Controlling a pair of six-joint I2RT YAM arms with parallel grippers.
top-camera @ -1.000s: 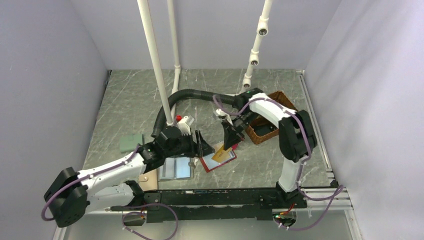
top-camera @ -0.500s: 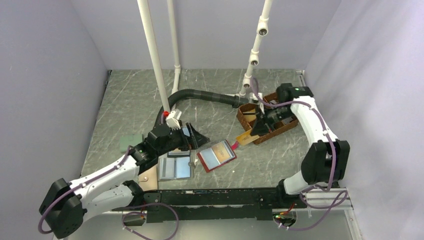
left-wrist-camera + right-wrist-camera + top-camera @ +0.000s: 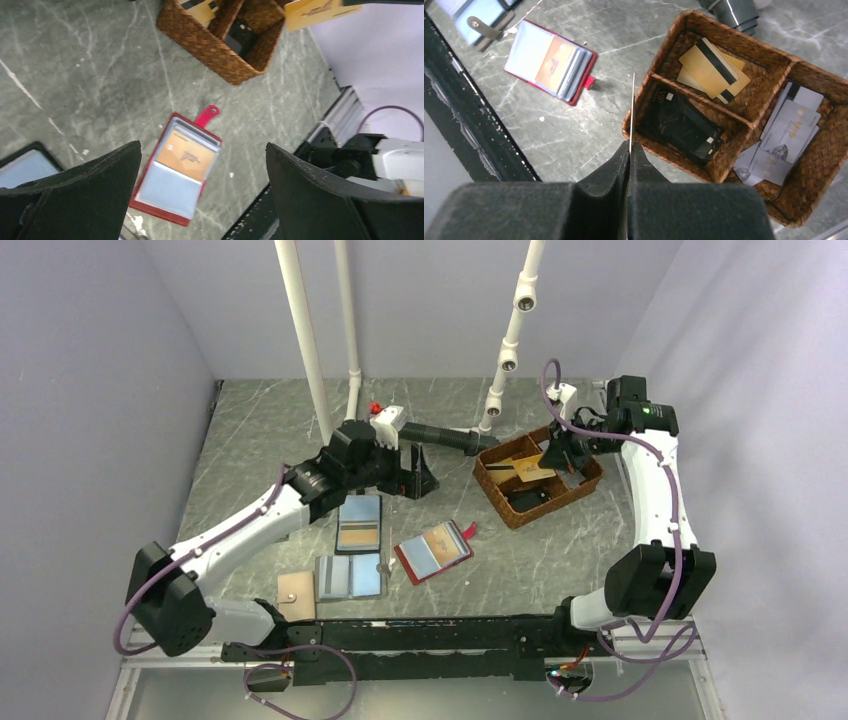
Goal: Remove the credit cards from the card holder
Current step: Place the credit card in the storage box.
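Where the left arm's base sits, at the near left of the grey marbled table (image 3: 250, 430), a small tan wallet (image 3: 295, 592) lies flat. Just to its right is a pale blue bifold (image 3: 351, 577), spread open. Beyond that lies a dark-framed blue wallet (image 3: 359, 524) with a tan panel. The left gripper (image 3: 418, 478) hangs over the table a little farther back and to the right. Its black fingers (image 3: 75, 195) stand wide apart with nothing between them.

The card holder (image 3: 433, 551) rests near the middle of the table, between the pale blue bifold and the wicker basket (image 3: 520, 515), apart from both. It is a red bifold, opened flat, with its small red tab (image 3: 207, 114) pointing toward the basket. One tan-orange credit card (image 3: 186, 156) sits in one half, with grey slot edges beside it. The other half shows a pale blue panel.

The basket has three compartments. One holds gold cards (image 3: 711, 72) with black stripes, one holds black cards (image 3: 684, 125), and one holds silver-grey cards (image 3: 784, 135).

The right gripper (image 3: 629, 150) is over the basket, its fingers pressed together on another tan-orange credit card (image 3: 315, 7). From its own wrist camera that card shows edge-on as a thin pale line.
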